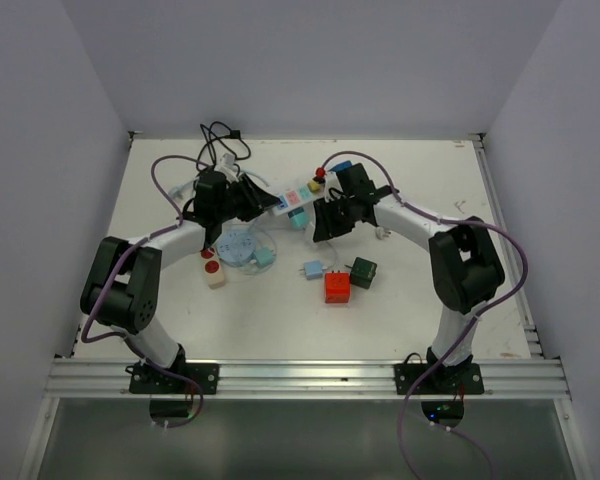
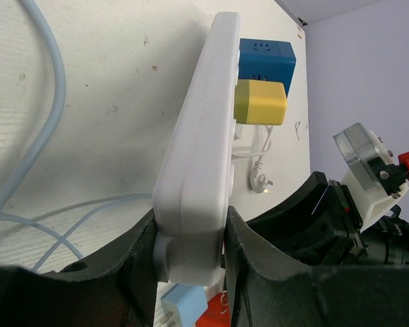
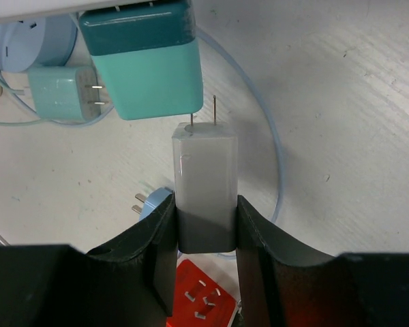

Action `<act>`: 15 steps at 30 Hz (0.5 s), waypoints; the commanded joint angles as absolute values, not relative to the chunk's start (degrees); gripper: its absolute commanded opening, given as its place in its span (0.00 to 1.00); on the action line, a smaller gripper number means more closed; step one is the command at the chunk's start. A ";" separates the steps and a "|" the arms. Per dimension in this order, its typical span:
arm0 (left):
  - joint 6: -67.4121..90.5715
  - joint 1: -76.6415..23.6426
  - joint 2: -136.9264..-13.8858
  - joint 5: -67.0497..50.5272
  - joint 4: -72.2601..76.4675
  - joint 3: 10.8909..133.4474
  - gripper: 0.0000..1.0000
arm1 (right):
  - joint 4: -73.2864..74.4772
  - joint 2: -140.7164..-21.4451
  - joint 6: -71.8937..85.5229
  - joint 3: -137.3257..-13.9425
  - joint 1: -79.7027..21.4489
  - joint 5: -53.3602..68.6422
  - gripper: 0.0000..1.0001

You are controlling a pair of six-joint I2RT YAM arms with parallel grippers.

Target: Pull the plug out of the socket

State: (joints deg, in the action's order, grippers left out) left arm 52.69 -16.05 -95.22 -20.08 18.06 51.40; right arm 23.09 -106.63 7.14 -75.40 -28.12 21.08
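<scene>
The white power strip (image 2: 203, 129), the socket, lies across the table's far middle (image 1: 292, 198). My left gripper (image 2: 189, 228) is shut on its near end, one finger on each long side. A blue plug (image 2: 266, 61) and a yellow plug (image 2: 260, 102) sit in it farther along. My right gripper (image 3: 204, 214) is shut on a pale grey plug (image 3: 204, 177). Its two bare prongs point up, clear of the strip. A teal plug (image 3: 144, 61) hangs from the strip just above and to the left of it. In the top view both grippers (image 1: 258, 203) (image 1: 325, 215) meet at the strip.
Loose on the table in front of the strip: a red cube adapter (image 1: 337, 288), a dark green one (image 1: 362, 272), a light blue plug (image 1: 313, 270), a pale teal plug (image 3: 61, 92), a round blue socket (image 1: 242, 246) and a red-topped piece (image 1: 213, 270). Cables coil at the far left (image 1: 220, 145).
</scene>
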 commanded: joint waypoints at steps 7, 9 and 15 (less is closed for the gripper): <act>50.45 -15.64 -94.92 -15.64 14.42 53.96 0.00 | 16.88 -100.55 16.25 -66.02 -27.86 21.71 0.25; 50.45 -15.56 -94.83 -15.99 14.15 54.14 0.00 | 14.60 -99.59 16.78 -63.29 -27.33 22.94 0.55; 49.83 -15.29 -94.22 -16.08 13.54 54.32 0.00 | 6.62 -94.23 23.72 -57.58 -21.02 26.18 0.69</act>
